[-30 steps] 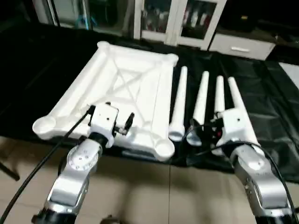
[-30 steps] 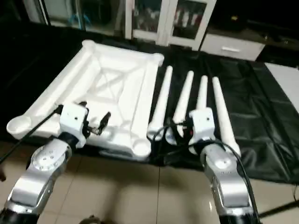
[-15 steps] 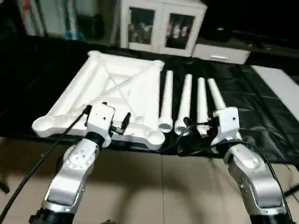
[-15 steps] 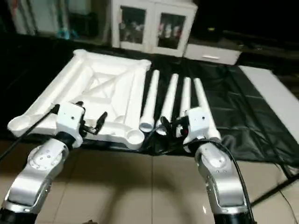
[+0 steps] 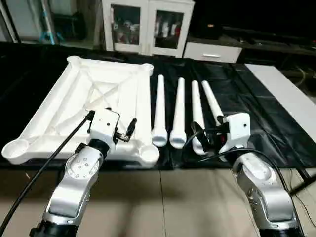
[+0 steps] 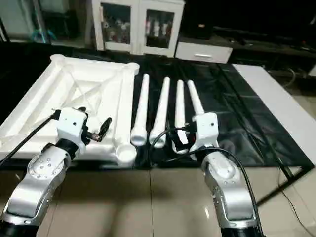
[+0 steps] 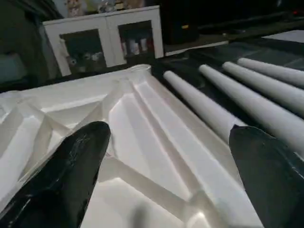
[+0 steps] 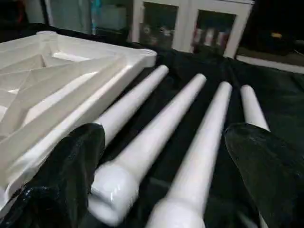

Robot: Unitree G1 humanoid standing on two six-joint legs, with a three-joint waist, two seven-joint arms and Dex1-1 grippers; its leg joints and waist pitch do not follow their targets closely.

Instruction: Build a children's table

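Observation:
The children's table lies in parts on the black worktable. Its white square top (image 5: 59, 113) is upside down, with X ribs and round corner sockets (image 5: 148, 155). Four white tapered legs (image 5: 178, 111) lie side by side to its right, wide ends towards me. My left gripper (image 7: 168, 130) hangs open above the top's near edge, close to the near right socket, holding nothing. My right gripper (image 8: 164, 130) is open and empty just above the wide ends of the legs (image 8: 142, 156). A black finger (image 8: 71, 166) frames the view on each side.
The black-draped worktable (image 5: 256, 113) ends just in front of my arms, with tiled floor (image 5: 163, 197) below. A flat white board (image 5: 286, 94) lies at the right. A white glass-door cabinet (image 5: 148, 24) stands behind. A black cable (image 5: 44, 168) trails from my left wrist.
The camera has moved, so the whole picture has shifted and more of the worktable's right side shows. Both grippers stay open and have moved a little to the right and up over the parts.

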